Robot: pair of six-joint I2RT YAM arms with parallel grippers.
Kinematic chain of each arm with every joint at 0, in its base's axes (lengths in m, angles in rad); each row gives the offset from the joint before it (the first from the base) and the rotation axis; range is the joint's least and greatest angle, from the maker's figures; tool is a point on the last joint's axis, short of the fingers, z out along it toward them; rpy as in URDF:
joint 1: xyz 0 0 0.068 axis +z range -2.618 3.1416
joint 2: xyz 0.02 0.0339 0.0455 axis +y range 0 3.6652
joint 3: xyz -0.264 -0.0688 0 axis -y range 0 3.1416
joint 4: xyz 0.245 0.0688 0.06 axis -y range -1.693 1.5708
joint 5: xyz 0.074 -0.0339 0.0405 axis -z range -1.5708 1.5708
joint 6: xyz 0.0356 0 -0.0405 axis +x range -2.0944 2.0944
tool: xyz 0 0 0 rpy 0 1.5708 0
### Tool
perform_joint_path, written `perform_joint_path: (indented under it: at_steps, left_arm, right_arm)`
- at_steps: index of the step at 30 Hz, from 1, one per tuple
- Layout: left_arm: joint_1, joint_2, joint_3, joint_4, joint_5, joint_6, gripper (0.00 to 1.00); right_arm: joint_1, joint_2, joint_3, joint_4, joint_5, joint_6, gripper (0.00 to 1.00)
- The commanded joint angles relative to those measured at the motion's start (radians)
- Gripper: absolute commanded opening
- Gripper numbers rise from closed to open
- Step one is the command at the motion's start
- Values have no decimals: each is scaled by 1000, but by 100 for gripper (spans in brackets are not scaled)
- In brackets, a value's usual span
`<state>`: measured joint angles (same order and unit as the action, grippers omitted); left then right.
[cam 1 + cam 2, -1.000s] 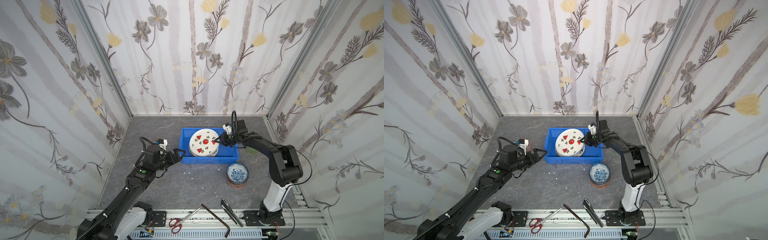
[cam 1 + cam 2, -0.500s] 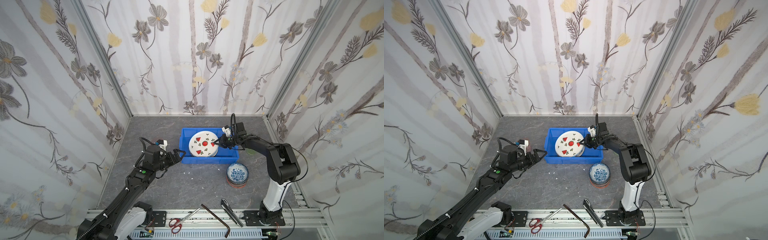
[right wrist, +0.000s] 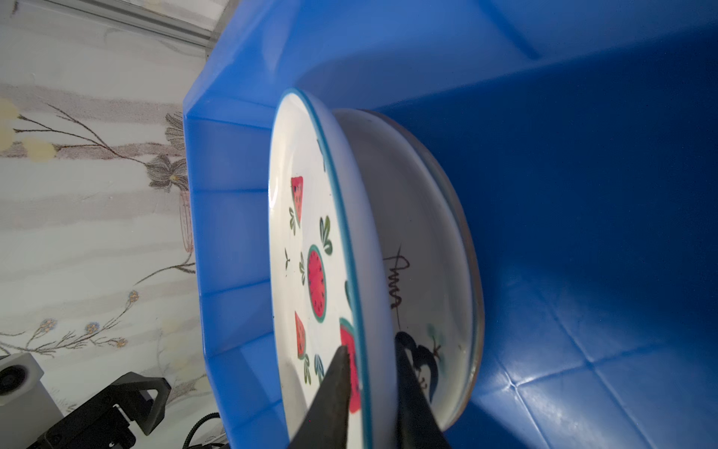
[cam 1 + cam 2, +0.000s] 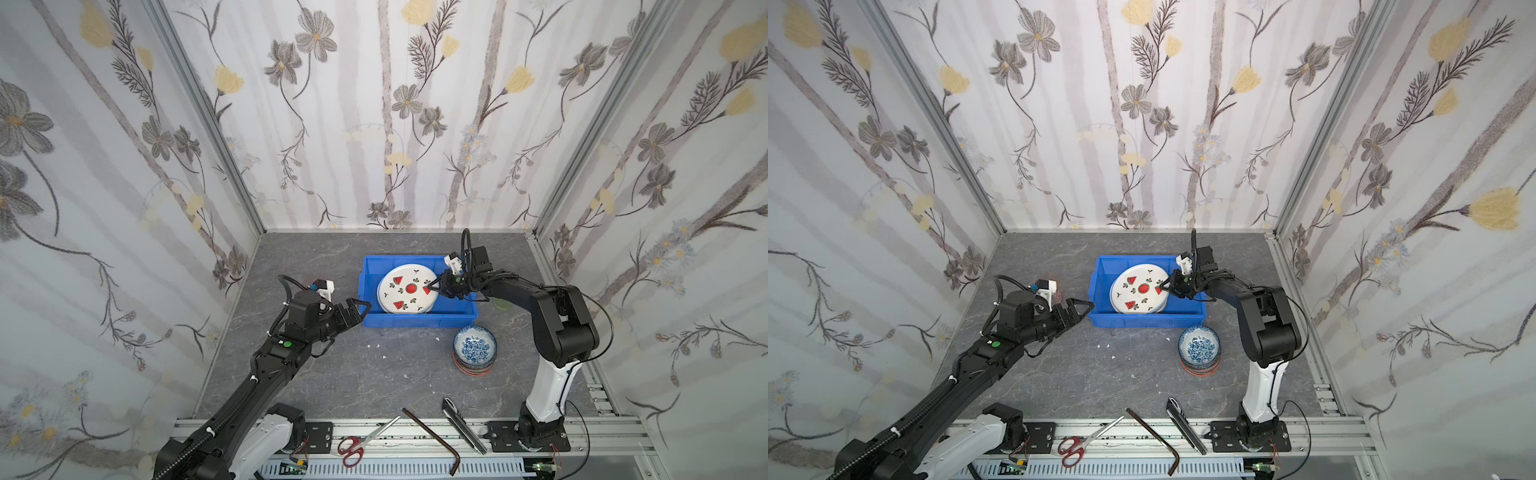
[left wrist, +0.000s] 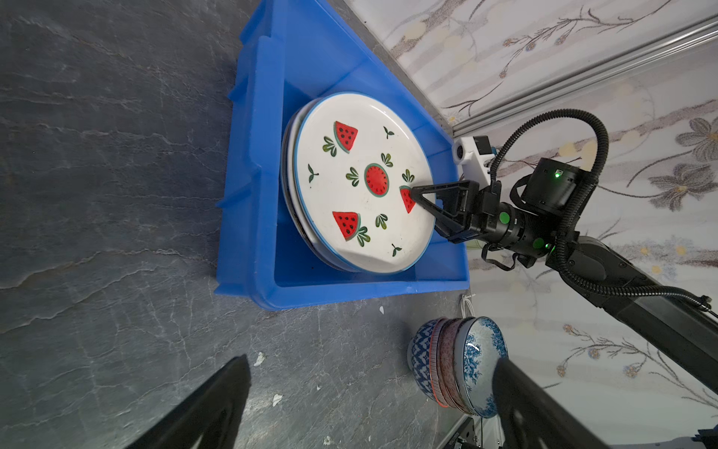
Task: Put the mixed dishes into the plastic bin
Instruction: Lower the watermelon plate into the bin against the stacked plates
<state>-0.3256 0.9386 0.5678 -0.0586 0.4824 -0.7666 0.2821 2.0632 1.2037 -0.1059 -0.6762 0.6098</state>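
The watermelon plate (image 4: 405,289) sits inside the blue bin (image 4: 415,322), toward its left half. It lies tilted on top of a scribbled plate (image 3: 419,252), with its right edge raised. The right claw (image 4: 432,286) reaches in over the bin's right wall and straddles that raised edge. One of its fingers (image 3: 338,388) lies over the printed face at a red slice and the other is under the rim. The two sit close around the rim, but I cannot tell whether they are pinching it or have let go. The left claw (image 4: 362,311) hangs spread wide and empty just outside the bin's left wall. A stack of bowls (image 4: 474,349) stands on the table (image 4: 332,374) in front of the bin's right corner, apart from both claws.
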Motion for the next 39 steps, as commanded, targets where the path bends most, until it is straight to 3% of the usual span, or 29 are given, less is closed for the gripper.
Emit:
perform_joint_path:
  at_steps: [1, 12, 21, 26, 39]
  left_arm:
    - [2, -4, -3, 11, -7, 4, 100]
    - [2, -2, -3, 11, -8, 6, 100]
    - [2, 0, -3, 11, -8, 6, 100]
    - [1, 2, -2, 11, -8, 7, 100]
    - [1, 4, -3, 11, -8, 8, 100]
  right_arm:
    - [3, 6, 3, 20, -5, -21, 24]
    - [3, 3, 6, -12, 39, -48, 33]
    - [3, -31, 10, -49, 114, -72, 47]
    - [5, -53, 16, -78, 169, -85, 50]
    - [22, -32, 31, -89, 175, -92, 51]
